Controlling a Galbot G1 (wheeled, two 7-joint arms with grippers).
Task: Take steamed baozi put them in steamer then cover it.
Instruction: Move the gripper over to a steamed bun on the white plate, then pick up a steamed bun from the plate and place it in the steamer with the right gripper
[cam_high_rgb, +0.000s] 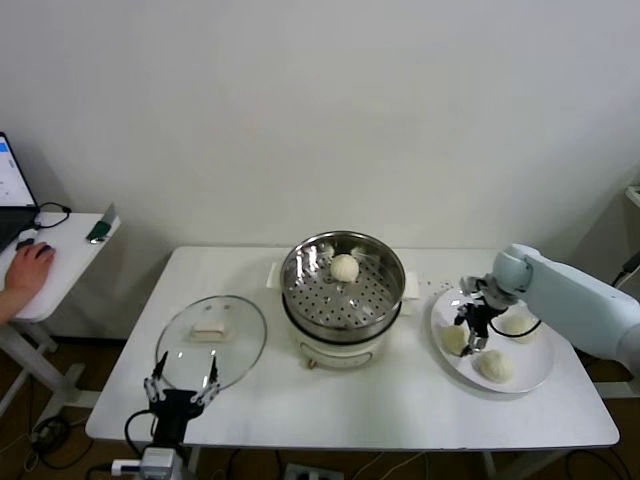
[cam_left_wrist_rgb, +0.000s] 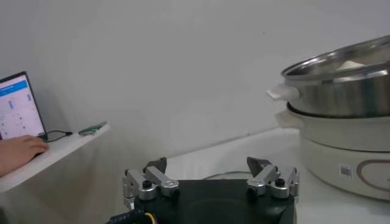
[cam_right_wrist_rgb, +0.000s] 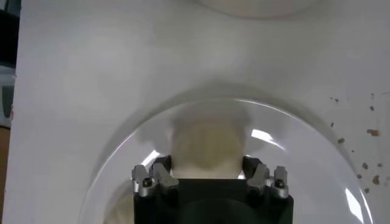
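- Head view: white wall behind, white tabletop (cam_high_rgb: 400, 400) carries everything; a side desk (cam_high_rgb: 60, 262) at far left has a laptop (cam_high_rgb: 10, 195) and a person's hand (cam_high_rgb: 28, 268) on it.
- Steamer (cam_high_rgb: 343, 285), shiny steel on a white pot base, stands mid-tabletop; one steamed baozi (cam_high_rgb: 344, 267) lies inside on the perforated floor.
- Cover (cam_high_rgb: 211, 340), clear glass with a white handle, lies flat on the tabletop to the steamer's left, apart from it.
- White plate (cam_high_rgb: 535, 370) to the steamer's right holds three more baozi.
- Right claw (cam_high_rgb: 472, 330) reaches down onto the plate, fingers straddling the leftmost baozi (cam_high_rgb: 454, 340); the other two lie just beside, toward the plate's right.
- Left claw (cam_high_rgb: 183, 385) sits at the tabletop's near edge, in the air well above the cover's height, fingers spread, holding nothing.
- Left wrist view: left claw (cam_left_wrist_rgb: 210, 179) spread wide, empty; steamer (cam_left_wrist_rgb: 341, 85) on its pot base stands ahead and off to one side, well apart.
- Right wrist view: right claw (cam_right_wrist_rgb: 209, 176) over the plate (cam_right_wrist_rgb: 304, 152); one baozi (cam_right_wrist_rgb: 210, 143) sits between the fingers, both close against its sides. Cannot tell if they press it; crumbs (cam_right_wrist_rgb: 368, 131) on the tabletop nearby.
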